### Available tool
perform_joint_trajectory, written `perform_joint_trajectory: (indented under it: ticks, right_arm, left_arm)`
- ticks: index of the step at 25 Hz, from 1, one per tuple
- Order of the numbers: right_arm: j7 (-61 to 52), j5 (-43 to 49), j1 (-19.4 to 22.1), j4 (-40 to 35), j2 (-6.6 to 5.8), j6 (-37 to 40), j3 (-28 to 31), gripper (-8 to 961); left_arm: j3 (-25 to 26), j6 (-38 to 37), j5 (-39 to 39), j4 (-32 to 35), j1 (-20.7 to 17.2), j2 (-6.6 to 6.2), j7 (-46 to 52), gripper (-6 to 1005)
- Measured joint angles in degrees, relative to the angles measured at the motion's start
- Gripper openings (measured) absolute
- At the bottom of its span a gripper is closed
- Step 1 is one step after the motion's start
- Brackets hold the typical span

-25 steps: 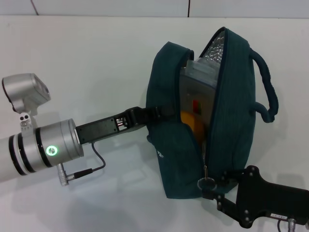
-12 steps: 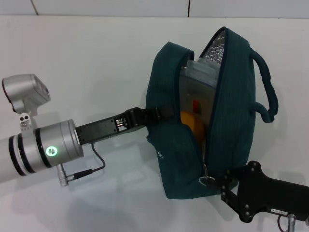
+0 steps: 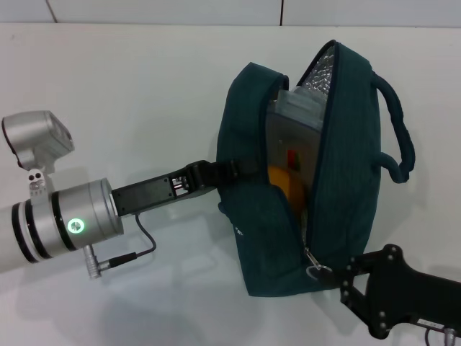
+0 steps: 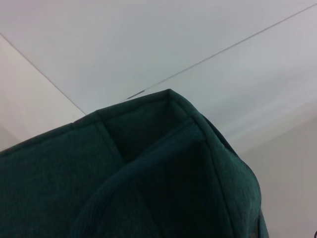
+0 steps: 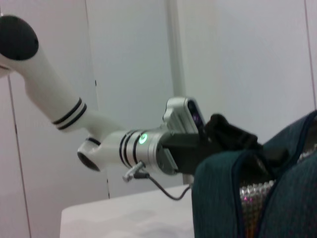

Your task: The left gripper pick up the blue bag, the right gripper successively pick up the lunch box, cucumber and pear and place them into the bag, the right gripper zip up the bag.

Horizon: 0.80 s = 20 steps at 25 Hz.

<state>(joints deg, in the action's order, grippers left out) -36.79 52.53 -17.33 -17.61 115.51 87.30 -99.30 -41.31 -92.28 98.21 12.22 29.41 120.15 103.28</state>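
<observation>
1. Blue bag [image 3: 317,180] stands upright on the white tabletop [image 3: 130,94], right of centre, mouth gaping toward me, silver lining visible at the far top.
2. Inside I see the lunch box [image 3: 292,133] high up and something yellow-orange [image 3: 282,182] under it; can't tell if that's the pear. Cucumber not visible.
3. Zipper pull [image 3: 315,267] with its small ring hangs at the near bottom of the opening, so the zip looks undone.
4. Handling guess: soft fabric, sags and folds, loaded so somewhat heavy; walls give if pushed. The pull is tiny and floppy, easy to slip off. I'd pinch the ring or tab itself, drag along the track while the bag is braced.
5. Carry handle [image 3: 396,122] loops off the right side, free.
6. Left claw [image 3: 229,170] pinches the strap or fabric on the bag's left wall, holding it up.
7. Right claw [image 3: 347,277] sits just right of the pull, near bottom; its fingers are shut, pinching the ring.
</observation>
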Motion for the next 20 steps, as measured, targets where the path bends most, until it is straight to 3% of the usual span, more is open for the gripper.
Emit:
perform_joint_trajectory:
  ticks: [11, 20]
  right_arm:
    - [4.36, -5.11, 2.02, 1.86, -0.21, 7.22, 1.59, 11]
    - [4.71, -6.44, -0.74, -0.46, 0.17, 7.45, 1.47, 11]
  left_arm:
    - [0.00, 0.00, -0.11, 0.15, -0.14, -0.01, 0.00, 51]
    - [0.00, 0.04, -0.14, 0.45, -0.14, 0.00, -0.02, 51]
